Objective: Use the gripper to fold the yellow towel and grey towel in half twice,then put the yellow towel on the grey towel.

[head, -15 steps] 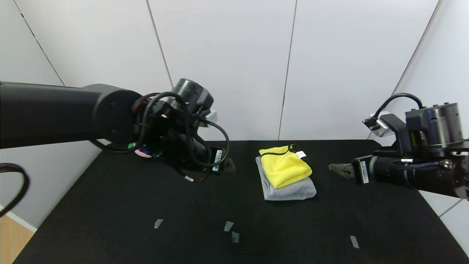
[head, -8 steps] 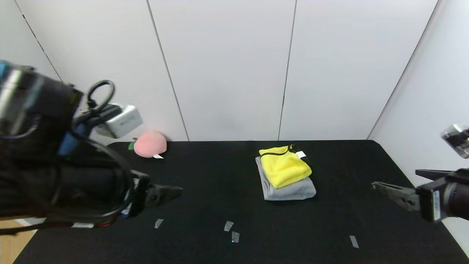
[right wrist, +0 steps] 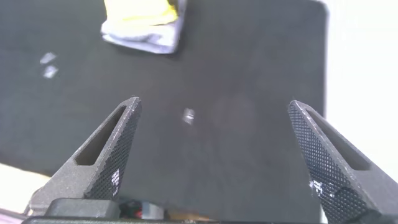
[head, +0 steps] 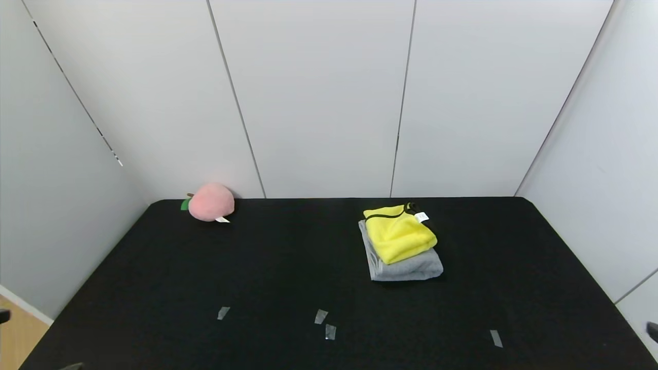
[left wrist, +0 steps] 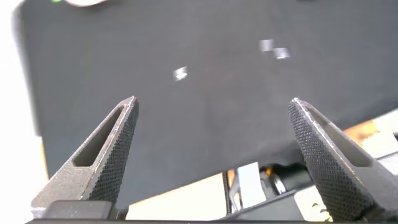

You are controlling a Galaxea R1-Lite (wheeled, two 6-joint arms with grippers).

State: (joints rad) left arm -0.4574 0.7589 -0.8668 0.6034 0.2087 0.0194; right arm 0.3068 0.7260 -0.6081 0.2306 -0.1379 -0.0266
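We see the bright yellow soft cloth towel (head: pixel 399 234), folded into a compact bundle with a dark trimmed edge and a small white tag at its far corner, lying on top of the folded grey terry towel (head: pixel 411 266), which shows beneath it as a pale grey strip along the near and left sides. The stack sits on the black matte tabletop (head: pixel 257 277), right of centre and toward the back, well apart from the round pink plush peach with a green leaf (head: pixel 211 202) that rests at the far left corner against the pale panelled wall (head: pixel 318 97). Near the front edge of the table we count 4 small pale tape marks (head: pixel 325 324), spread across its width. Our left gripper just reaches into the head view at the lower left. In the left wrist view our left gripper (left wrist: pixel 211 134) hangs above the front left part of the table with its 2 dark textured fingers (left wrist: pixel 106 155) spread wide and nothing between them; tape marks show on the black surface beyond. In the right wrist view our right gripper (right wrist: pixel 214 140) hangs over the front right part of the table, its jaws likewise wide and empty, and the stacked yellow and grey towels (right wrist: pixel 144 22) appear well beyond it, untouched by either finger.
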